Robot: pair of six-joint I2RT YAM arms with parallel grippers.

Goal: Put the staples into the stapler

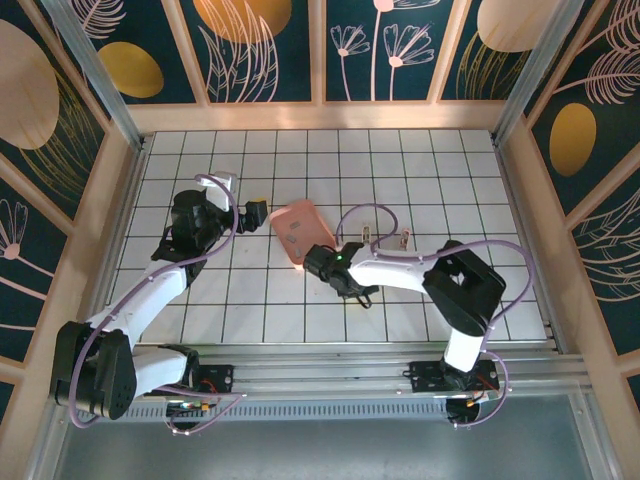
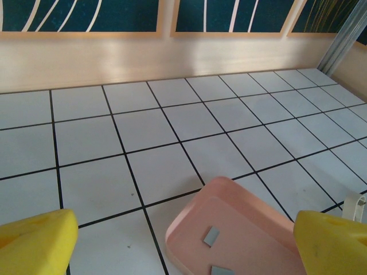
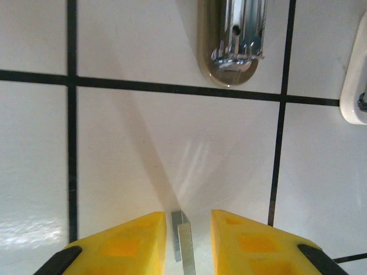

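Fingers (image 3: 126, 246) of the right gripper (image 3: 188, 220) stand slightly apart, a staple strip (image 3: 183, 246) lying lengthwise between them.

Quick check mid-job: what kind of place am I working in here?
Probably a purpose-built robot test booth, not a real office: a white tabletop with a black grid, dark teal wall panels painted with gold leaves and flowers, and bare aluminium frame posts.

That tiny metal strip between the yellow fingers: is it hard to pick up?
Probably. The strip looks thin and shiny, so likely light and apt to slip from the fingers. Flat-sided on glossy tile, it should slide, not roll, if pushed.
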